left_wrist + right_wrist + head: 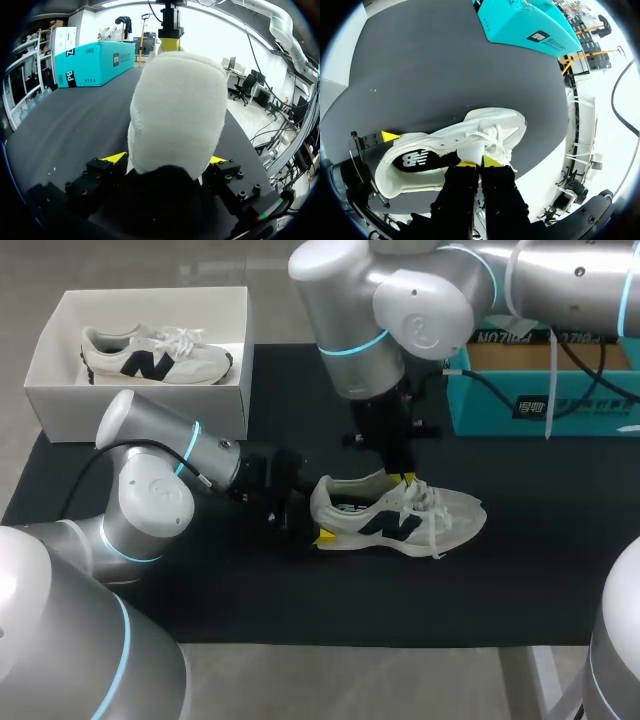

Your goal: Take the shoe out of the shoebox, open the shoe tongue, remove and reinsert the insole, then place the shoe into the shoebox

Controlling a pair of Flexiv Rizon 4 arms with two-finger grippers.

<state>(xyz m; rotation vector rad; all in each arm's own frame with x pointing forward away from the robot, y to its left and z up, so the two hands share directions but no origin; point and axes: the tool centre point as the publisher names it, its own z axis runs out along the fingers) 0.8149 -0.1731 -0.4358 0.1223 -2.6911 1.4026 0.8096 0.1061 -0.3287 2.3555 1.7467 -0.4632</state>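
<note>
- Now the white sneaker (400,517) stands on the black tabletop (520,580), outside the white shoebox (130,400).
- Left end effector (165,161) is clamped across its heel (175,110).
- Right end effector (478,162) pinches the tongue (470,151), fingertips nearly together.

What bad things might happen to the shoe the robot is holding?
The right jaws pinch only the thin tongue, so it may slip free or get yanked too hard. The left jaws clamp just the heel of the shoe, so a strong pull might tip it. The loose laces beside the right jaws could snag.
</note>
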